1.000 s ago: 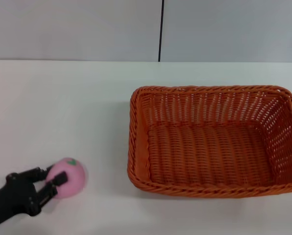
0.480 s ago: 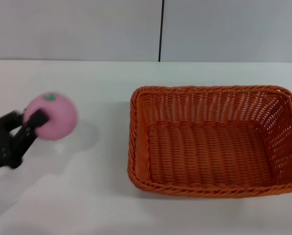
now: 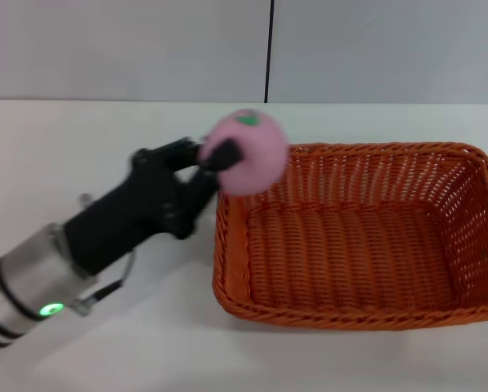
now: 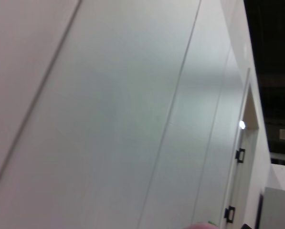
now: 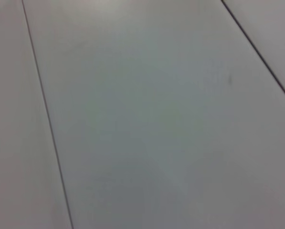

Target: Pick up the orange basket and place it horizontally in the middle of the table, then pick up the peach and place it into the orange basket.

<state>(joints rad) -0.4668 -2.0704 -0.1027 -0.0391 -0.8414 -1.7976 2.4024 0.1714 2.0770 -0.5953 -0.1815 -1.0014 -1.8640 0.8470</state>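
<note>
The orange basket point(image 3: 358, 233) lies lengthwise on the right half of the white table point(image 3: 105, 163), open side up and with nothing inside. My left gripper point(image 3: 219, 159) is shut on the pink peach point(image 3: 248, 151) and holds it in the air over the basket's far left corner. A small green leaf mark shows on top of the peach. In the left wrist view only a sliver of the peach point(image 4: 202, 226) shows against a wall. My right gripper is out of view.
A grey panelled wall point(image 3: 145, 49) with a dark vertical seam stands behind the table. The left arm's silver forearm point(image 3: 23, 282) with a green light stretches across the front left of the table.
My left gripper has lifted the peach from the table's front left and carried it up and to the right, to above the basket's far left corner. The basket has not moved.
</note>
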